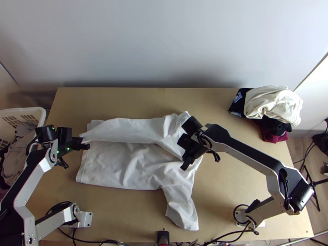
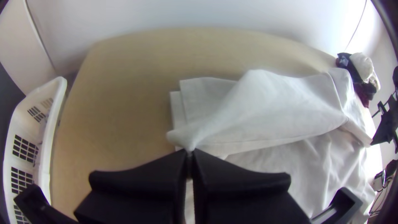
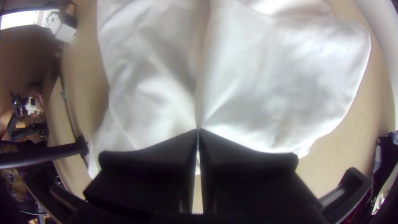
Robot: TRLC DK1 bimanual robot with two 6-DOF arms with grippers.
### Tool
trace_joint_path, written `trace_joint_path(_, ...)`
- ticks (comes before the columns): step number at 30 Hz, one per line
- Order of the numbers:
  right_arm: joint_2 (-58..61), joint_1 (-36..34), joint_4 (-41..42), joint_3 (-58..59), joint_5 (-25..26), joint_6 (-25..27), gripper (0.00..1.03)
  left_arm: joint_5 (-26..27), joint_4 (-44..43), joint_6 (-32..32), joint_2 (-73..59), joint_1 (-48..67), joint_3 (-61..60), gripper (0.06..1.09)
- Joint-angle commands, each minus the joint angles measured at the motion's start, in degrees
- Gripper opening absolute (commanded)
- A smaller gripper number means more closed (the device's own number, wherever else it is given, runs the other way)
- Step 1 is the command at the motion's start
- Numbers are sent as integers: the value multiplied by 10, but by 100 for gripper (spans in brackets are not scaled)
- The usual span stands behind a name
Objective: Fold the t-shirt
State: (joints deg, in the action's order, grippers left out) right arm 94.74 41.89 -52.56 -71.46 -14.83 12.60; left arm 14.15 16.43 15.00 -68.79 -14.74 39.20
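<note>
In the top view the white t-shirt [image 1: 127, 164] lies across the table, its far side folded partway over the body and one sleeve pointing to the near edge. At its left end the left gripper [image 1: 87, 144] is shut on the folded flap's edge; the left wrist view has the shirt [image 2: 265, 112] bunched to a point at the left gripper [image 2: 190, 152]. Over the shirt's right part is the right gripper [image 1: 185, 164]. From the right wrist view, the right gripper [image 3: 198, 130] is shut on a pinch of the shirt [image 3: 273, 83], creases running out from it.
A pile of clothes [image 1: 272, 106] rests at the table's far right corner. A white basket [image 1: 41, 117] with cloth in it stands beyond the left edge. The wooden table [image 1: 238, 180] is bare between the shirt and the right arm's base.
</note>
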Motion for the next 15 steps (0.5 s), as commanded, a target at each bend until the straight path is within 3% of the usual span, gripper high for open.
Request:
trace_joint_path(1, 13, -17, 24, 24, 9, -1, 3, 0, -26, 11, -22, -13, -16, 10)
trace_joint_path(15, 20, -35, 42, 33, 20, -3, 3, 0, -39, 24, -44, -3, -21, 10)
